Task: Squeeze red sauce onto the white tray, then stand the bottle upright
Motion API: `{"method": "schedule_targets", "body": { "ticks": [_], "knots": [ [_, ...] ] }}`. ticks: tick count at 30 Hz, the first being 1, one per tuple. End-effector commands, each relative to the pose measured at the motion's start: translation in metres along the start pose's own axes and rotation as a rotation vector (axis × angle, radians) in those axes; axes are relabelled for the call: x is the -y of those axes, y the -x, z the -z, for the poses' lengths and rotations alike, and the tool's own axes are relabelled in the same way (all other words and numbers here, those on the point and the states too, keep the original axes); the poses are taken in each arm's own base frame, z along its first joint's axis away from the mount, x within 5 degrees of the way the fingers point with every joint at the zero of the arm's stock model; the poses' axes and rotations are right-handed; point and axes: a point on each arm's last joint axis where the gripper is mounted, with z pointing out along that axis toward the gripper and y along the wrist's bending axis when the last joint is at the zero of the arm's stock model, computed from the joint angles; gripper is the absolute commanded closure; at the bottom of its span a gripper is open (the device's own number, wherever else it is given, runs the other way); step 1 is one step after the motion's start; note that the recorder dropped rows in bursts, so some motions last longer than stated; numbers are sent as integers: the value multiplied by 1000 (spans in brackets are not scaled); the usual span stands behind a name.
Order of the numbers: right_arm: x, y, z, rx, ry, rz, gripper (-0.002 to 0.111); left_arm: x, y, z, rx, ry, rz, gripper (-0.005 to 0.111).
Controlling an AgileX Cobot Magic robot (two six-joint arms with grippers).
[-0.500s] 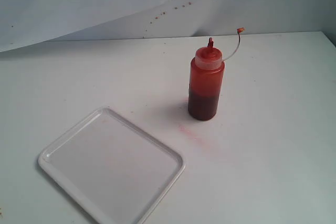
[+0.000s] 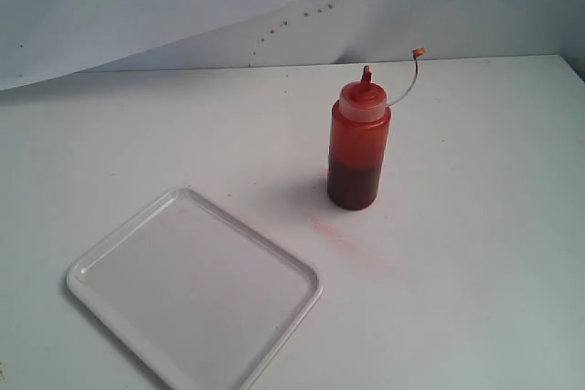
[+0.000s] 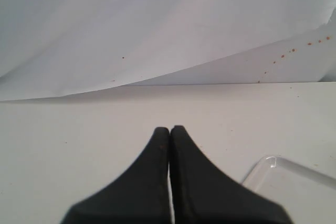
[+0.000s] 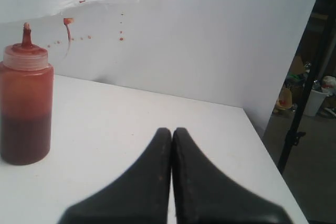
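The bottle (image 2: 357, 145) stands upright on the white table, uncapped, its cap strap (image 2: 409, 74) curving up to the right. Red sauce (image 2: 354, 184) fills its lower part, darker through the plastic. The bottle (image 4: 25, 103) also shows in the right wrist view, apart from my right gripper (image 4: 171, 130), which is shut on nothing. The white tray (image 2: 194, 285) lies flat at the front left, with no sauce blobs on it. One tray corner (image 3: 286, 177) appears in the left wrist view beside my left gripper (image 3: 170, 128), shut and empty. Neither gripper shows in the exterior view.
A faint pinkish smear (image 2: 340, 239) stains the table between the bottle and the tray. A white backdrop sheet (image 2: 183, 6) with small red spatter spots (image 2: 302, 15) hangs behind. The table's edge (image 4: 262, 145) drops off beside the right gripper.
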Motion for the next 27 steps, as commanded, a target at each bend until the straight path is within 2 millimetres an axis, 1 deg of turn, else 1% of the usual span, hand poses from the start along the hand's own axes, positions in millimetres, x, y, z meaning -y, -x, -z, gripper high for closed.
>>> {"method": "schedule_targets", "body": {
  "ticks": [1,9,11,13,15,18,20,22,27],
  "knots": [
    [0,-1,0,3,4,5,108,0,-1,0,3,-4,0,107],
    [0,0,0,14,2,5,108,0,-1,0,3,-4,0,107],
    [0,4,0,57,-6,5,108,0,-1,0,5,-4,0,107],
    [1,10,1,119,-17,5,108,0,-1,0,5,-4,0,107],
    [3,19,2,225,-36,2,108,0,-1,0,5,-4,0,107],
    [5,29,5,335,-54,-11,108,0,-1,0,5,-4,0,107],
    [5,30,6,350,-52,-38,108,0,-1,0,5,-4,0,107],
    [7,40,8,371,-53,-54,108,0,-1,0,5,-4,0,107],
    [14,71,19,466,-71,-55,108,0,-1,0,5,-4,0,107]
  ]
}}
